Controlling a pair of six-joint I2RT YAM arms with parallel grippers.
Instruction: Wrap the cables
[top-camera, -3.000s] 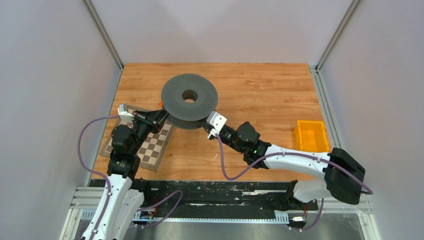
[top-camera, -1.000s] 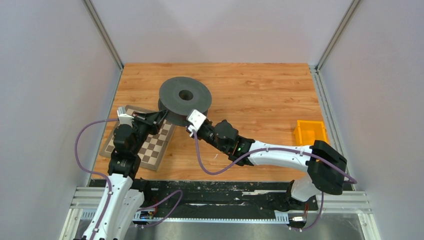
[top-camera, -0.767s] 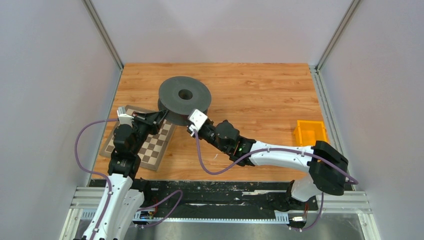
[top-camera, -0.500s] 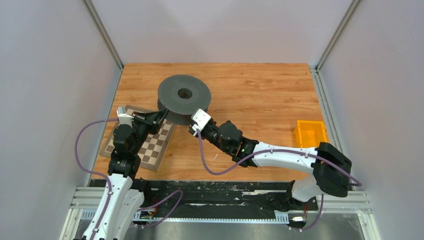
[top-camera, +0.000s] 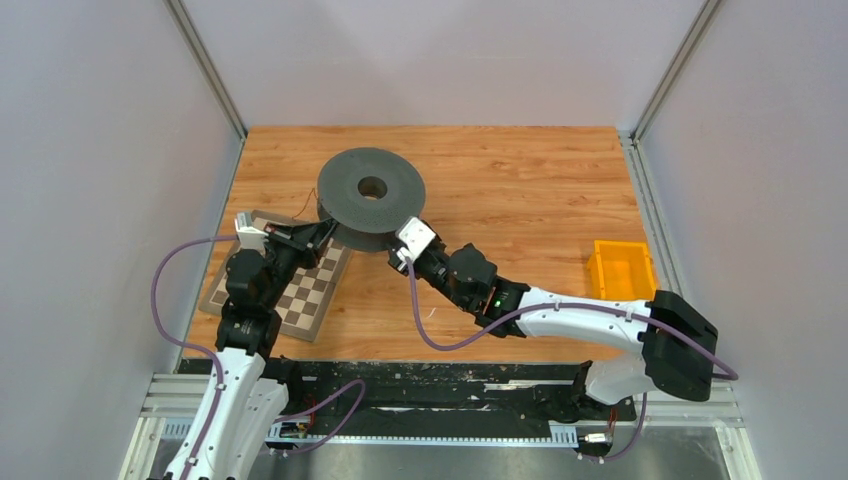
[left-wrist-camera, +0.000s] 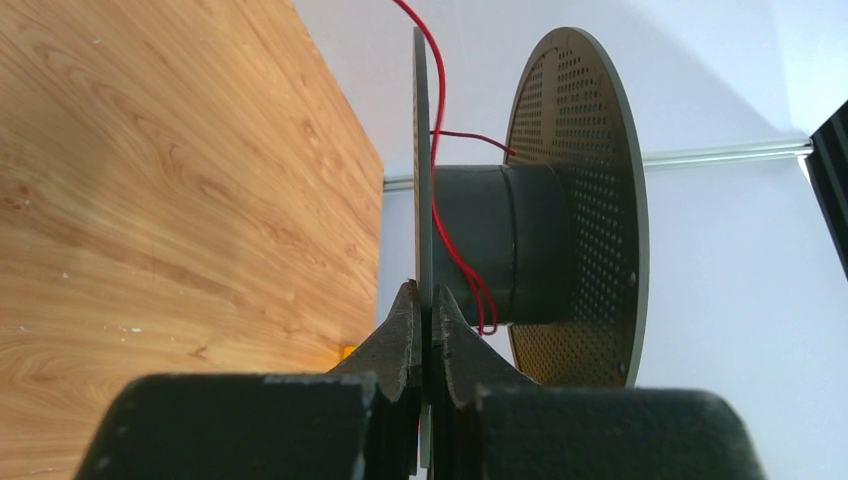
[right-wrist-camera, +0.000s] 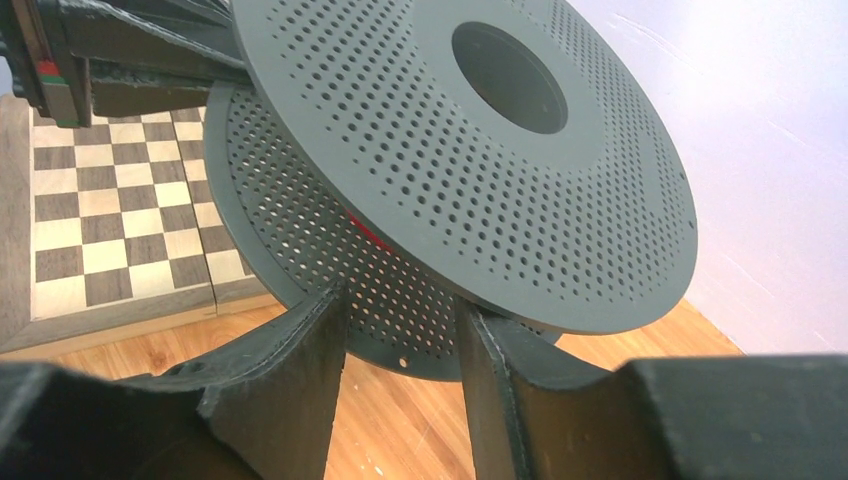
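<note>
The thin red wire sits on the spool, which is held well above the wooden table, toward its back and left of centre. In the left wrist view, a few loose strands run down past the spool's dark core, between the two perforated discs and just beyond the left gripper's tips. One strand leads up and out of that picture. From the right wrist camera only a small patch of red shows through the gap between the discs, above and beyond the right gripper's fingers.

A yellow bin stands at the right edge of the table, well apart from the spool. From above only its own yellow floor shows. A chessboard lies at the near left, with the spool's lower disc overlapping its far corner.

The left gripper reaches in from the chessboard side. Its fingers are pressed together on the thin edge of the spool's lower disc, pinching it between them.

The right gripper comes in from the near right side of the spool with its fingers spread and nothing held between them. The rim of the lower disc sits right at the gap between the tips. Whether either finger touches that rim is hard to tell from this angle, though they look very close to it.
</note>
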